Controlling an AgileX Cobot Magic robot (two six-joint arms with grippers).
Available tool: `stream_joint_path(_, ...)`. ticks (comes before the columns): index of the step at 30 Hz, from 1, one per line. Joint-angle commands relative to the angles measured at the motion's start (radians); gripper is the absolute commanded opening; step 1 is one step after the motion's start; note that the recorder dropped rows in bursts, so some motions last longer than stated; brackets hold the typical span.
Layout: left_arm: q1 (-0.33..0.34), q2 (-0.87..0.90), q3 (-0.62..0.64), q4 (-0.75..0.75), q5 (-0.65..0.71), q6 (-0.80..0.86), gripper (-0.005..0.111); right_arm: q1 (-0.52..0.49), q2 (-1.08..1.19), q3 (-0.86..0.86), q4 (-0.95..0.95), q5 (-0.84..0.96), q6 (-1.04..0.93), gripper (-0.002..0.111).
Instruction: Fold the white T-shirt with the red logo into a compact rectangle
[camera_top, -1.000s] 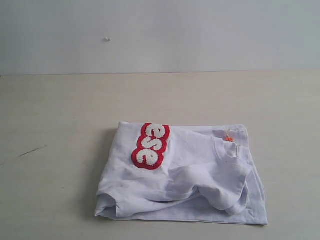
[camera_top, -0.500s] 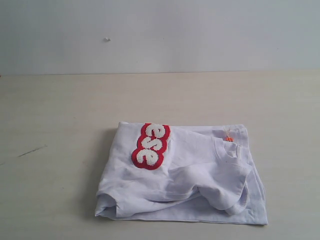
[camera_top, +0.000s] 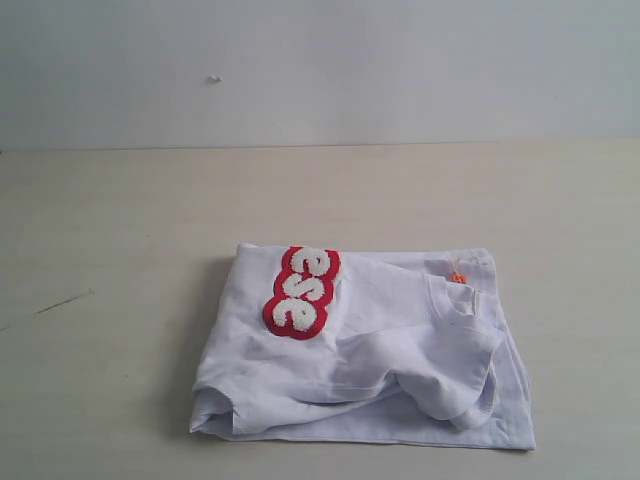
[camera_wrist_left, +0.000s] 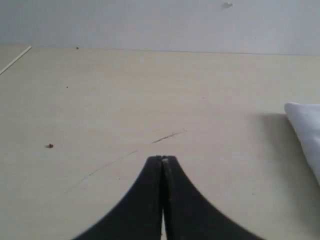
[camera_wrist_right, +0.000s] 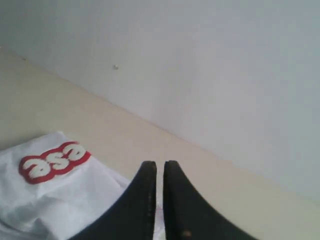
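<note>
A white shirt lies folded into a rough, rumpled rectangle on the pale table, toward its near side and a little right of the middle. The red logo faces up near the bundle's far left corner, showing the fuzzy white letters "ese". A small orange tag sits at the far right corner. Loose folds bunch up along the near right part. A thin dark scratch marks the table well off to the left. The table's far edge meets a plain grey wall bearing one small speck.
</note>
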Motion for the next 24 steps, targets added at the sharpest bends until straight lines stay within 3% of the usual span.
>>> stream_joint_path(1, 0.004, -0.005, 0.003, -0.008, -0.012, -0.002, 0.0, -0.104, -0.041, 0.035, -0.053, -0.02, 0.155, 0.007)
stream_joint_path(13, 0.004, -0.005, 0.003, -0.008, -0.012, -0.002, 0.0, -0.341, -0.075, 0.197, -0.077, -0.142, 0.373, 0.007)
stream_joint_path(24, 0.004, -0.005, 0.003, -0.008, -0.012, -0.002, 0.0, -0.353, -0.075, 0.26, -0.091, -0.161, 0.458, 0.007)
